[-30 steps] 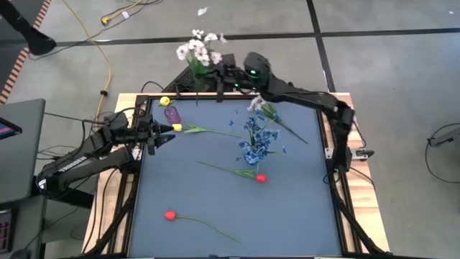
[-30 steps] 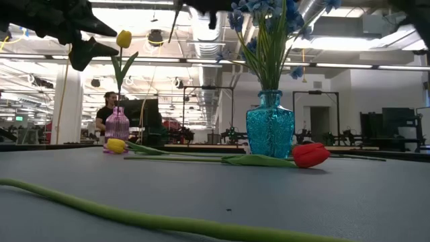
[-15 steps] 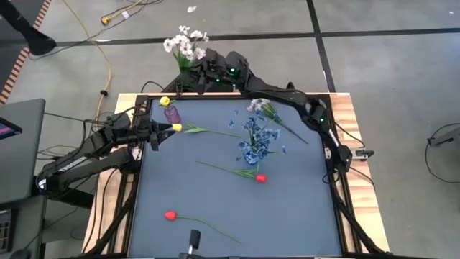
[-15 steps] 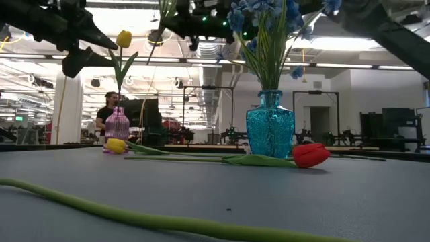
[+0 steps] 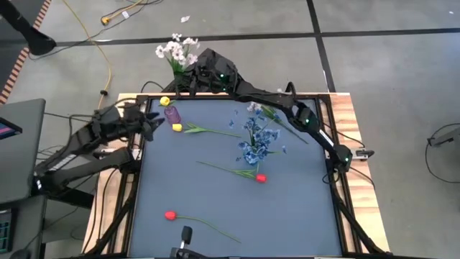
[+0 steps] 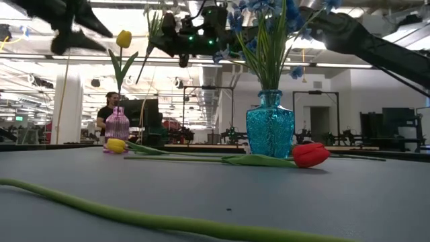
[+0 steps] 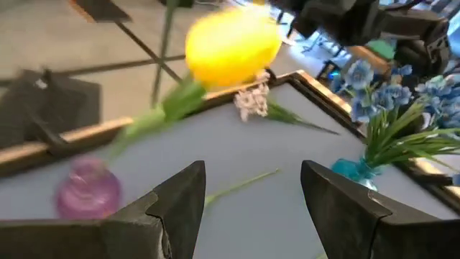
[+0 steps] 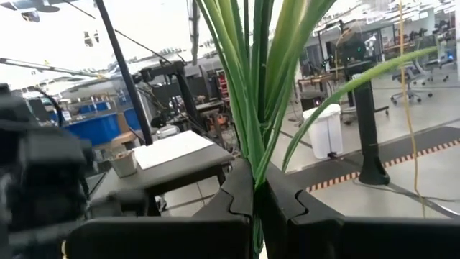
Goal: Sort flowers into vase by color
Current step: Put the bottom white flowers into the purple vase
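Right gripper [image 5: 188,78] clenched on white bunch [image 5: 171,50] — held just past table's [image 5: 302,216] far-left corner. Left gripper [image 5: 152,124] released, empty — at left edge near purple vase [image 5: 172,114].

I see the tall vase [image 5: 252,152] mid-table, a smaller vase [image 5: 172,114] at the far left corner, several loose flowers around them.
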